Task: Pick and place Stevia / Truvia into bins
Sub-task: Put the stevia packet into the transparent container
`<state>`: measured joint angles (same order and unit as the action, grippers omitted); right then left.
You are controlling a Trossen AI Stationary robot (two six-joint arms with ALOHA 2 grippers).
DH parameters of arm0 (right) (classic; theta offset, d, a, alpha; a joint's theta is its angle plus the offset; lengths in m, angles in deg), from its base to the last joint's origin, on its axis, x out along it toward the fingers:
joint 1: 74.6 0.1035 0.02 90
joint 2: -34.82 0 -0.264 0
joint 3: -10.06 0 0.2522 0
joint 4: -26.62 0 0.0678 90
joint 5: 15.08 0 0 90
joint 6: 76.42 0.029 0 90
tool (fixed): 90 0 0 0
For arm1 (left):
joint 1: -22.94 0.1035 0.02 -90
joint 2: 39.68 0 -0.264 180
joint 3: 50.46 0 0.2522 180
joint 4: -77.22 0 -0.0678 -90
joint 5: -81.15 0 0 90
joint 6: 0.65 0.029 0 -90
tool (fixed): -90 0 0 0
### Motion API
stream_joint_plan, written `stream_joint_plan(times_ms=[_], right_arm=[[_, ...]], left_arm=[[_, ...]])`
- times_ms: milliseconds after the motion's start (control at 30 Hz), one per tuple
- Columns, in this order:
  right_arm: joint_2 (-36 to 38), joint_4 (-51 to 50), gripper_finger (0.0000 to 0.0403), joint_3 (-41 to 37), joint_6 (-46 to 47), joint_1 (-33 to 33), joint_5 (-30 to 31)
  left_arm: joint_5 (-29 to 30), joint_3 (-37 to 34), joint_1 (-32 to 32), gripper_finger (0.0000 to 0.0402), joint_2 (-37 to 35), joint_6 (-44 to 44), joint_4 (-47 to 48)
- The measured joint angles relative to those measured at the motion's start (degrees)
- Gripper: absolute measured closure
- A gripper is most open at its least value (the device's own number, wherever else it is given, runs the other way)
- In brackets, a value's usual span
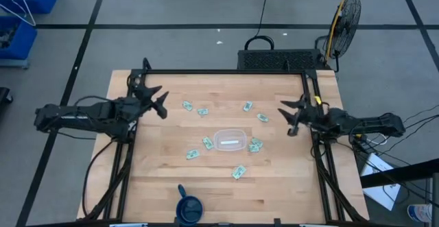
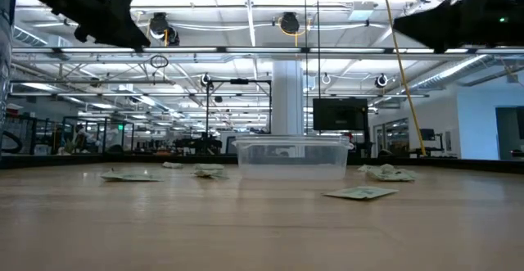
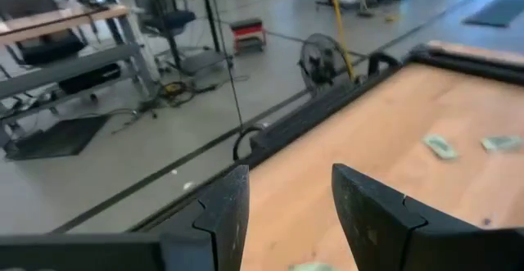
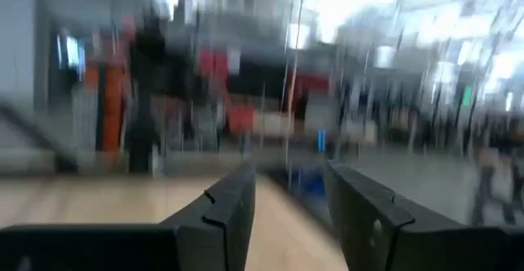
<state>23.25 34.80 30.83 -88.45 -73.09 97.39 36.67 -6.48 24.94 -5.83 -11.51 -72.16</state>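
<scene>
Several pale green and white sachets lie flat on the wooden table: two [image 1: 186,105] [image 1: 203,111] toward the far left, two [image 1: 247,106] [image 1: 262,117] toward the far right, others [image 1: 207,142] [image 1: 192,154] [image 1: 256,145] [image 1: 239,172] around the tub. The clear tub [image 1: 230,140] stands mid-table with no sachet inside; in the low view the tub [image 2: 291,157] stands upright. My left gripper [image 1: 159,101] hovers open above the table's left edge, holding nothing. My right gripper [image 1: 291,117] hovers open near the right edge, holding nothing.
A dark blue cup [image 1: 188,206] stands at the table's near edge. A black frame rail [image 1: 226,71] borders the far side, with a dark case [image 1: 281,60] and a fan [image 1: 346,16] beyond it. Bare wood lies between the sachets and both grippers.
</scene>
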Motion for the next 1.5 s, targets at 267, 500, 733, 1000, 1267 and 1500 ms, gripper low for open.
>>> stream_joint_plan(times_ms=[267, 500, 733, 1000, 1267, 1500], right_arm=[[-30.25, -30.02, 0.0261, 22.12, 11.17, -8.21, -0.23], [-57.01, -38.9, 0.0261, 29.63, 15.41, -15.45, -5.12], [-68.69, -33.76, 0.0261, 29.88, 14.36, -19.79, -12.31], [-70.46, -33.35, 0.0268, 29.92, 15.89, -22.73, -15.2], [-74.31, -32.43, 0.0321, 30.14, 15.6, -22.88, -17.97], [-73.33, -29.99, 0.0394, 29.85, 20.0, -23.41, -16.58]], left_arm=[[-6.68, 0.11, 4.0, 0.022, 1.02, 9.5, -17.35], [-12.07, 0.11, 5.92, 0.022, 1.42, 8.48, -16.9], [-12.34, 0.11, 6.18, 0.022, 1.44, 7.37, -13.66], [-12.31, 0.11, 6.18, 0.022, 1.42, 7.59, -11.45], [-12.51, 0.11, 6.18, 0.022, 1.42, 7.65, -8.63], [-12.53, 0.11, 6.18, 0.022, 1.42, 7.37, -8.45]])
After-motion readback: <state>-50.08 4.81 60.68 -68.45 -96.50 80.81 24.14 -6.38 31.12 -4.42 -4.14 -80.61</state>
